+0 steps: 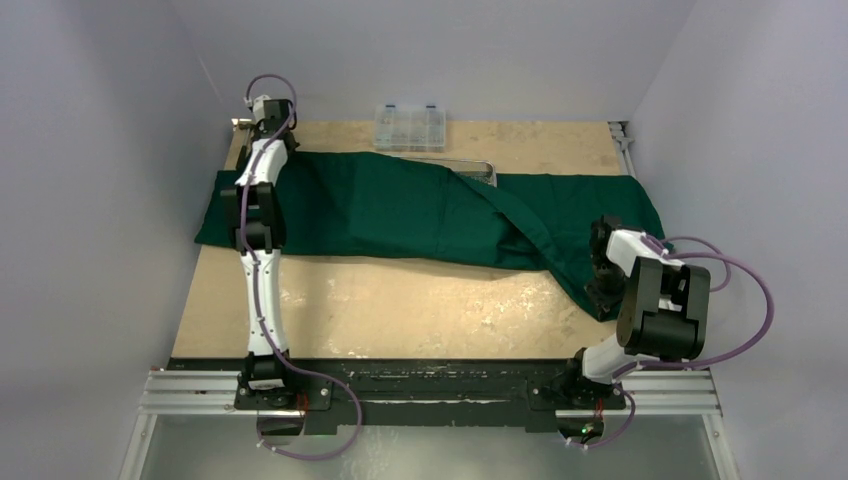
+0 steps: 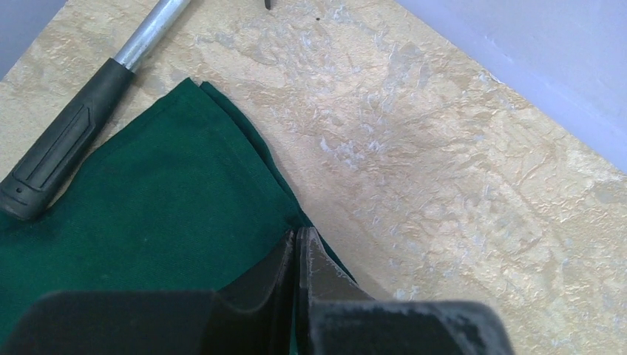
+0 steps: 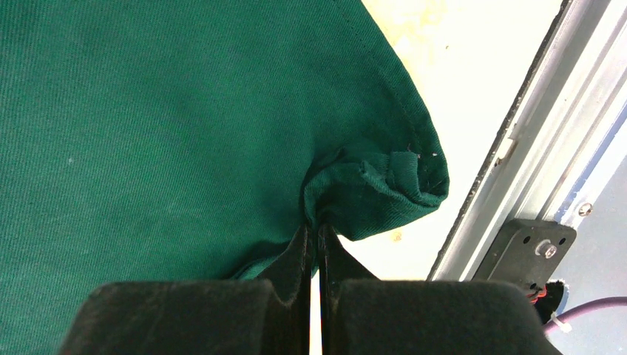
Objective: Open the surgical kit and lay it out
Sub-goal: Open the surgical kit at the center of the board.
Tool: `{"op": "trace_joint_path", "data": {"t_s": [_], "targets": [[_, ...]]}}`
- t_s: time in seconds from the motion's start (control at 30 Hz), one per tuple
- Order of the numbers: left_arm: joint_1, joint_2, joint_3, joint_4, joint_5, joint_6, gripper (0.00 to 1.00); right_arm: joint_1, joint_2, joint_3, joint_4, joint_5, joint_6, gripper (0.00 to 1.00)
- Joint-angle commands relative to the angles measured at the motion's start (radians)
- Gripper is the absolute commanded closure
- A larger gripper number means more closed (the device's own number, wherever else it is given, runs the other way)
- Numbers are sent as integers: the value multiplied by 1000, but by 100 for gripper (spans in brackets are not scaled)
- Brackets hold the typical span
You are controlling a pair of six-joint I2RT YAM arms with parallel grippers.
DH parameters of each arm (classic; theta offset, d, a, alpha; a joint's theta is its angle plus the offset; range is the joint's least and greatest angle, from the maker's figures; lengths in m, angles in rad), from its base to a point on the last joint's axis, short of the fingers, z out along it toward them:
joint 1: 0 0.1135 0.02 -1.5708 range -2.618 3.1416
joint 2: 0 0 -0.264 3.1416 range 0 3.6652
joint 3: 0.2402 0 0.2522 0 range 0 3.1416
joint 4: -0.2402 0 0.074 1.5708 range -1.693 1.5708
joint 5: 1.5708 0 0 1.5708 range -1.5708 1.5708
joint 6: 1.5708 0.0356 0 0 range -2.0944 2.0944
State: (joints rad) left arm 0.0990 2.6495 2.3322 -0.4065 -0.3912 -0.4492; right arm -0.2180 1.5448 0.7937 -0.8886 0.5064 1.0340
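Observation:
The dark green cloth wrap (image 1: 400, 205) of the surgical kit lies in a long strip across the table. It covers the steel mesh tray, and only the tray's far rim (image 1: 472, 167) shows. The instruments and gauze are hidden. In the left wrist view my left gripper (image 2: 299, 235) is shut on the cloth's edge (image 2: 251, 140) close to its far-left corner. At the right end my right gripper (image 3: 318, 231) is shut on a bunched corner of the cloth (image 3: 384, 185), near the table's right side, and also shows in the top view (image 1: 603, 288).
A small hammer with a black handle (image 2: 63, 144) lies beside the cloth's far-left corner. A clear plastic compartment box (image 1: 410, 127) stands at the back edge, behind the tray. A metal rail (image 3: 517, 126) runs along the table's front edge beside the right gripper.

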Motion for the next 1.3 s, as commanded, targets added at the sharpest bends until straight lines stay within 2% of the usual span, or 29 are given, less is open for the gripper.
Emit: {"op": "trace_joint_path", "data": {"t_s": [0.0, 0.13, 0.43, 0.67, 0.8, 0.97, 1.27], "targets": [[36, -64, -33, -52, 38, 47, 100, -14, 61, -48, 169, -52, 52, 100], [49, -153, -60, -56, 58, 49, 100, -14, 54, -43, 165, -57, 59, 100], [80, -433, -306, -98, 113, -15, 100, -14, 130, -4, 209, -84, 72, 100], [87, -635, -536, -249, -26, -116, 100, -15, 200, 48, 201, -117, 81, 100], [89, -799, -750, -307, -107, -202, 100, -16, 204, 62, 225, -87, 89, 100], [104, -1003, -970, -370, -141, -286, 100, -23, 240, 103, 233, -89, 86, 100], [172, -1214, -1154, -548, -216, -387, 100, -76, 114, 32, 221, -9, 70, 100]]}}
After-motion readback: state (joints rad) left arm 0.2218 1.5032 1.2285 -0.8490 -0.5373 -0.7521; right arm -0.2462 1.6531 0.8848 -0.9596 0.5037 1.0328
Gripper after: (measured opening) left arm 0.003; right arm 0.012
